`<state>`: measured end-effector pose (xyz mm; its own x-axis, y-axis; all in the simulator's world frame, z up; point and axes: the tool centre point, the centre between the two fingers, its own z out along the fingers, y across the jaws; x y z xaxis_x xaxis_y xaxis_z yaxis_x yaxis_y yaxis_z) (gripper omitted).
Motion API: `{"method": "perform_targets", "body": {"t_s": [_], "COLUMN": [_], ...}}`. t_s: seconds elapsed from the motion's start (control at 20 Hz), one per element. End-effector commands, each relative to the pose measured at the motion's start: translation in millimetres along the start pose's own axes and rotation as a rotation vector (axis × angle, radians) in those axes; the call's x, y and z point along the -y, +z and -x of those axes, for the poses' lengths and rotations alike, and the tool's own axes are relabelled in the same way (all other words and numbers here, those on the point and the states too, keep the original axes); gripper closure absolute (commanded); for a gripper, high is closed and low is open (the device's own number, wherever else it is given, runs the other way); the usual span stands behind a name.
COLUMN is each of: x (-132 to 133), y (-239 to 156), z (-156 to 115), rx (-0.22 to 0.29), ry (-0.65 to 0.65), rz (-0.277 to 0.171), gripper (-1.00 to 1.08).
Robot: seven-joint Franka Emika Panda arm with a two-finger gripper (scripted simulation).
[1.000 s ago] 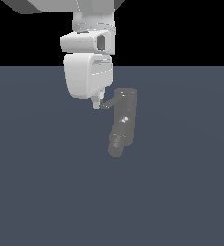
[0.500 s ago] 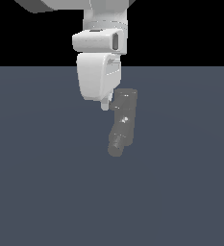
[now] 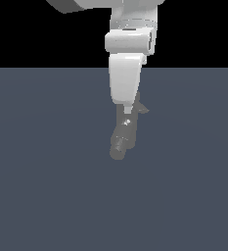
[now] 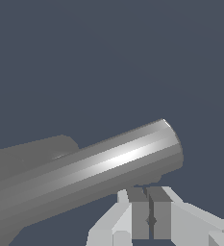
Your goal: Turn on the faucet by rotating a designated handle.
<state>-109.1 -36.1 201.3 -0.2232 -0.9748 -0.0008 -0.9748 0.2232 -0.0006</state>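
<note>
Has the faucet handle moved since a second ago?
Yes. In the exterior view the handle now sticks out toward the view's right of the faucet; a second ago it pointed to the view's left. The gripper has crossed the same way.

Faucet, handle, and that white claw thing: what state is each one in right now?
Faucet: upright gray cylinder, spout angled down toward the camera; no water visible.
Handle: rod poking out to the exterior view's right, mostly hidden behind the arm.
End effector: fingers pressed together, shut, holding nothing, right beside the faucet body.
</note>
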Motion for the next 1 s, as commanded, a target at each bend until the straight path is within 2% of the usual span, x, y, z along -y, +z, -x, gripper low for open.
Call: {"method": "perform_targets", "body": {"t_s": [0.0, 0.15, 0.2, 0.95], "x": [0.7, 0.8, 0.8, 46.9], "y": [-0.4, -0.4, 0.0, -0.1], "z": [-25.5, -36.9, -19.8, -73.8], "rx": [0.0, -0.001, 0.0, -0.001], "ry": [0.024, 0.025, -0.001, 0.014], "rz": [0.0, 0.001, 0.0, 0.0], "gripper": [1.08, 1.08, 1.08, 1.08]}}
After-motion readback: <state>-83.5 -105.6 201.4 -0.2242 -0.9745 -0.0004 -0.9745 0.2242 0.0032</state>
